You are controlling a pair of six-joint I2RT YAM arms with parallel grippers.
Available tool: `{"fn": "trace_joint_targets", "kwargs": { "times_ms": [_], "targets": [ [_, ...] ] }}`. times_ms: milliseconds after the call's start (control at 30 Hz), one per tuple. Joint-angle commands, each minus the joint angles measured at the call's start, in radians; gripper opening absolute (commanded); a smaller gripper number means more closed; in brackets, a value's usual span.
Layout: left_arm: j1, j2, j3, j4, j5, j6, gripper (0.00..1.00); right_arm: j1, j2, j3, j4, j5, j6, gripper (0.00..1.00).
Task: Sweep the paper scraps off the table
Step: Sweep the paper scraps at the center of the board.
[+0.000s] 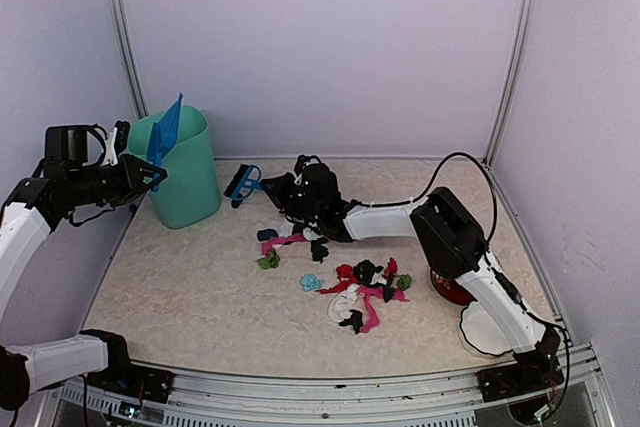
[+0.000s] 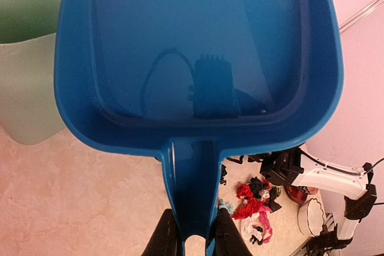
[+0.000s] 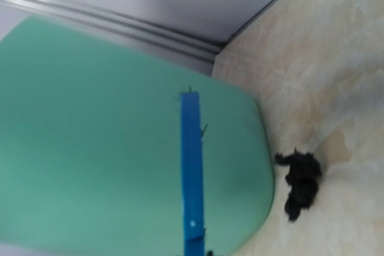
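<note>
The paper scraps (image 1: 365, 287) lie in a loose heap of red, pink, black, white and teal bits mid-table (image 1: 180, 277), with a few more (image 1: 285, 242) toward the back. My left gripper (image 1: 150, 175) is raised at the far left, shut on the handle of the blue dustpan (image 2: 198, 46), which tilts over the green bin (image 1: 190, 172). Nothing lies inside the pan. My right gripper (image 1: 278, 187) reaches to the back centre, shut on the blue brush (image 1: 243, 183). The right wrist view shows the brush (image 3: 191, 166) edge-on before the bin (image 3: 90, 148), beside one black scrap (image 3: 300, 184).
A red-patterned bowl (image 1: 450, 290) and a white dish (image 1: 485, 330) sit at the right front, under the right arm. The bin stands in the back left corner against the wall. A metal frame edges the table in front.
</note>
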Motion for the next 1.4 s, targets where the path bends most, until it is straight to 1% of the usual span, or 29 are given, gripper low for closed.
{"fn": "trace_joint_targets", "kwargs": {
  "times_ms": [0, 133, 200, 300, 500, 700, 867, 1000, 1133, 1367],
  "targets": [
    [-0.013, -0.028, -0.004, -0.025, -0.010, 0.019, 0.00, 0.016, 0.134, 0.218, -0.096, 0.075, 0.062, 0.00],
    [-0.025, -0.035, -0.004, -0.037, -0.012, 0.022, 0.00, 0.027, 0.243, 0.399, -0.177, 0.127, 0.073, 0.00],
    [-0.032, -0.037, -0.002, -0.045, -0.020, 0.023, 0.00, 0.030, 0.263, 0.435, -0.213, 0.147, 0.073, 0.00],
    [-0.041, -0.042, 0.001, -0.053, -0.033, 0.023, 0.00, 0.032, 0.265, 0.437, -0.251, 0.186, 0.065, 0.00],
    [-0.055, -0.041, 0.001, -0.057, -0.048, 0.023, 0.00, 0.039, 0.249, 0.430, -0.340, 0.204, 0.033, 0.00],
    [-0.060, -0.046, 0.005, -0.061, -0.052, 0.047, 0.00, 0.032, 0.170, 0.342, -0.425, 0.207, -0.020, 0.00],
    [-0.062, -0.053, 0.009, -0.070, -0.059, 0.049, 0.00, 0.012, 0.030, 0.193, -0.473, 0.207, -0.111, 0.00],
    [-0.062, -0.055, 0.015, -0.074, -0.065, 0.050, 0.00, -0.009, -0.118, -0.021, -0.466, 0.206, -0.176, 0.00],
    [-0.064, -0.049, 0.025, -0.076, -0.067, 0.051, 0.00, -0.033, -0.246, -0.199, -0.469, 0.183, -0.231, 0.00],
    [-0.066, -0.039, 0.020, -0.087, -0.064, 0.062, 0.00, -0.082, -0.490, -0.580, -0.385, 0.160, -0.290, 0.00]
  ]
}}
